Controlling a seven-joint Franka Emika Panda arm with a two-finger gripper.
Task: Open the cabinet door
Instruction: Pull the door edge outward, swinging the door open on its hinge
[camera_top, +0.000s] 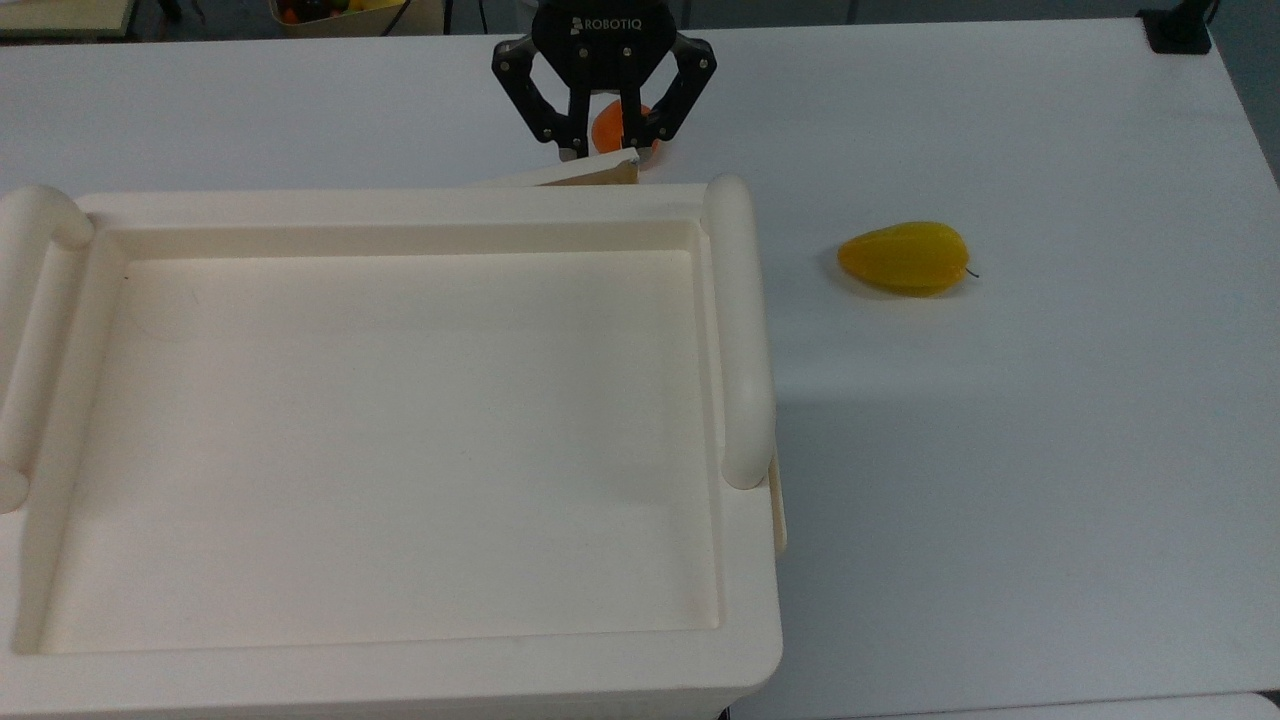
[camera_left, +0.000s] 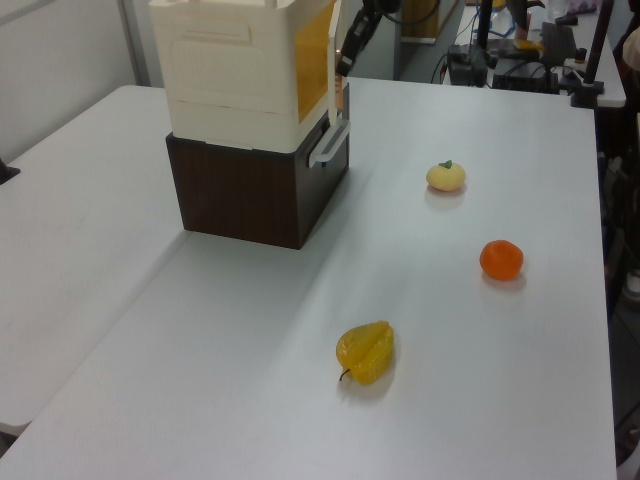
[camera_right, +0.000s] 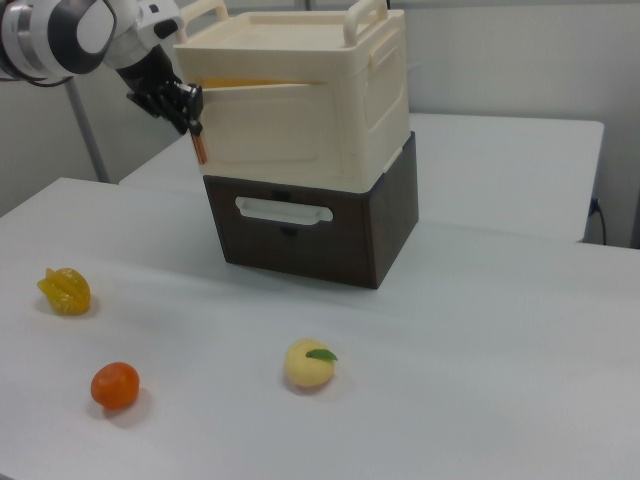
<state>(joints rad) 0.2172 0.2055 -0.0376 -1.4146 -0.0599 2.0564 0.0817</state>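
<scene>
I see my gripper near the top middle of the top view, its two fingers slightly apart at the free edge of the cabinet door. The door is swung out a little from the cabinet, the big cream box that fills the left side of the top view. In the right view the gripper is at the upper left, opening its fingers at the door's orange edge. A yellow fruit lies on the white table, well apart, on the top view's right.
</scene>
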